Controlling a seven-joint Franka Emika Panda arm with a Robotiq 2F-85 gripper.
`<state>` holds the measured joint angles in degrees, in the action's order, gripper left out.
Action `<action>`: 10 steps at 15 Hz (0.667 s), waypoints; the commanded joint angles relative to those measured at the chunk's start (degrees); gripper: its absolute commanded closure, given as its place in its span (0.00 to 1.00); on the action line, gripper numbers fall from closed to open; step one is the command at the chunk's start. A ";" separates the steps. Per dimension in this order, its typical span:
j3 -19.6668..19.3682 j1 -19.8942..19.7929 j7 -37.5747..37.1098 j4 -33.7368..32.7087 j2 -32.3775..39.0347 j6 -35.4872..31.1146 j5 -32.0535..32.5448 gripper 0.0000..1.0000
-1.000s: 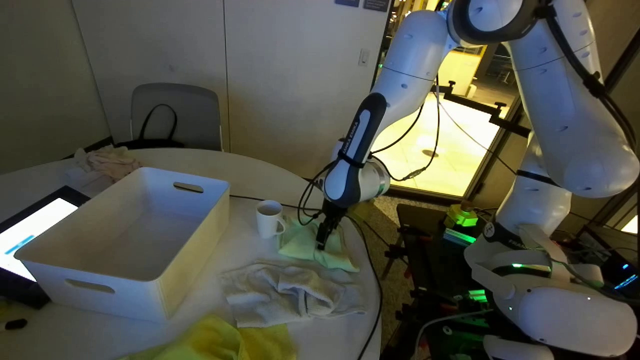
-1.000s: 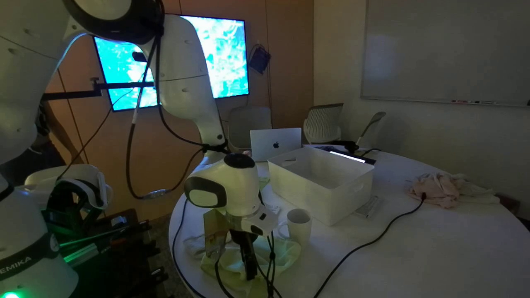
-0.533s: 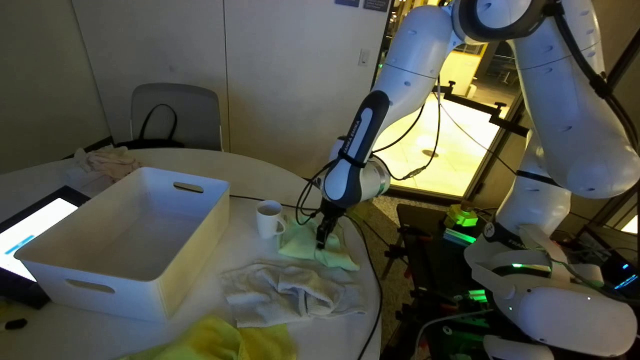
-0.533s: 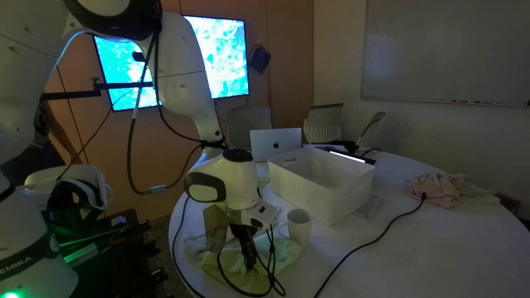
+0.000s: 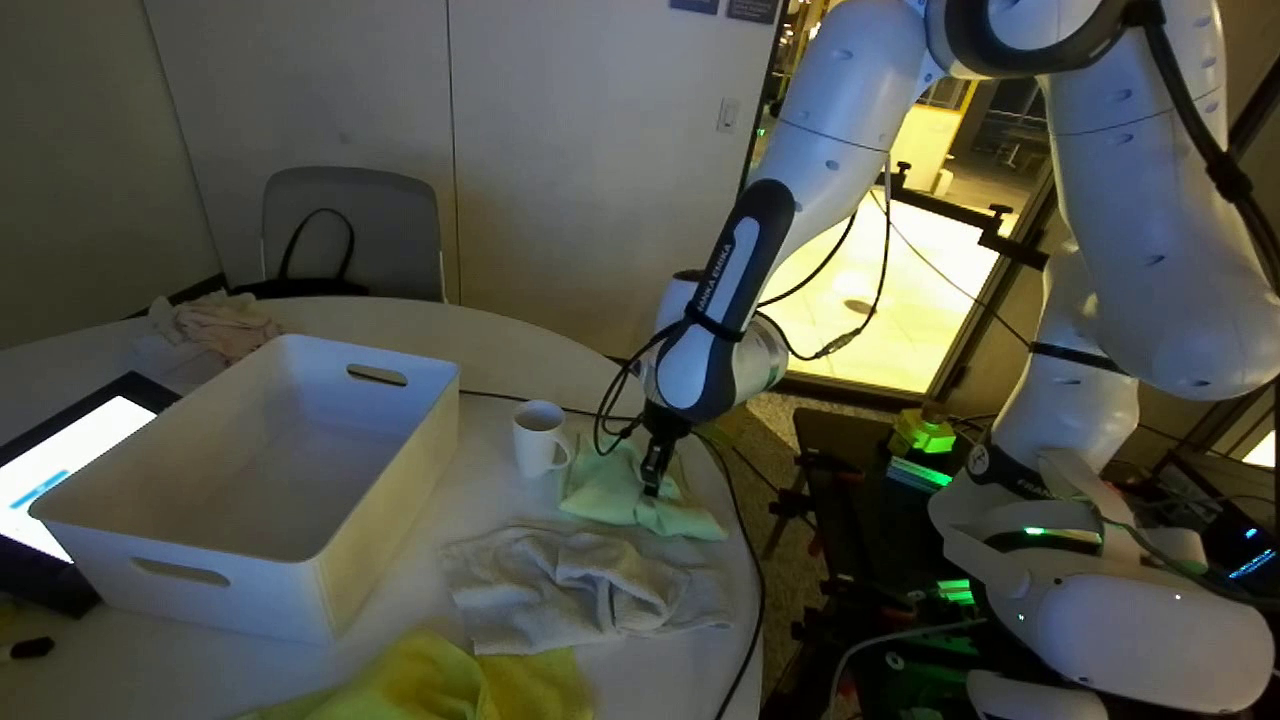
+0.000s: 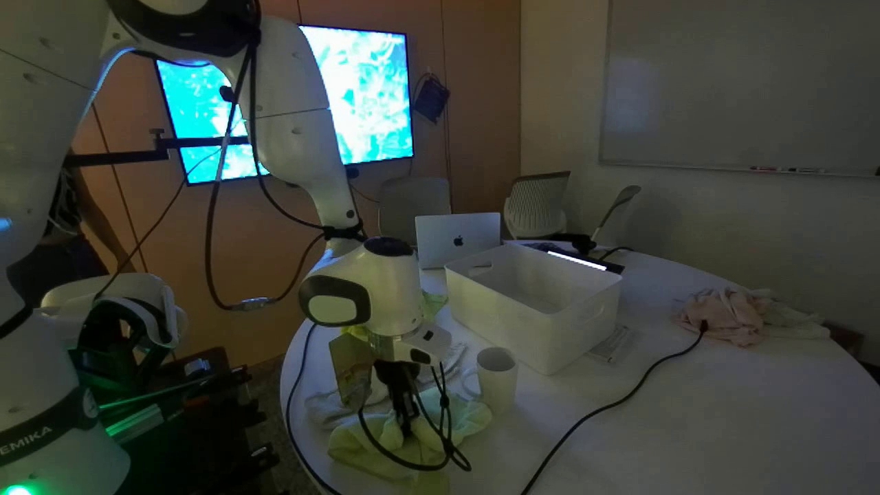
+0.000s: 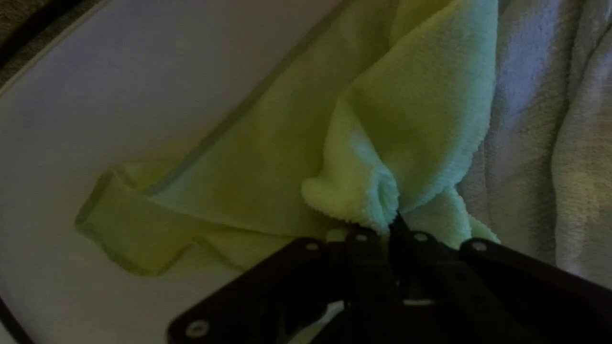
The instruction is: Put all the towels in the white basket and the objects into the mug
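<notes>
Pale green towel point(image 5: 606, 490), pinched in the gripper point(image 5: 652, 490) near centre, plus off-white towel point(image 5: 570, 590) and yellow towel point(image 5: 430, 690), lower, await, we judge, the white basket point(image 5: 285, 595) at left.

Near the edge of the smooth tabletop point(image 5: 230, 672), the green towel point(image 7: 425, 129) is fuzzy, matt cloth, the off-white towel point(image 5: 540, 595) rougher; the white basket point(image 5: 390, 540) looks like smooth plastic, the mug point(image 5: 535, 448) smooth.

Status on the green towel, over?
Gripper shut on pale green towel. Most of it on table. Mug between it and white basket, possibly in the way.
</notes>
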<state>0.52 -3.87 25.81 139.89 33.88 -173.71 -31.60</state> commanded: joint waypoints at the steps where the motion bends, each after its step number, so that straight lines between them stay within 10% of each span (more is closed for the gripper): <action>1: -1.57 2.21 0.45 2.77 -4.34 1.91 1.68 0.97; 4: -3.88 5.17 0.14 5.73 -8.99 2.20 3.67 0.97; 10: -8.94 8.73 -16.84 10.11 -23.60 10.94 31.80 0.97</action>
<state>-5.35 1.62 14.72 147.10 19.48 -168.25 -8.14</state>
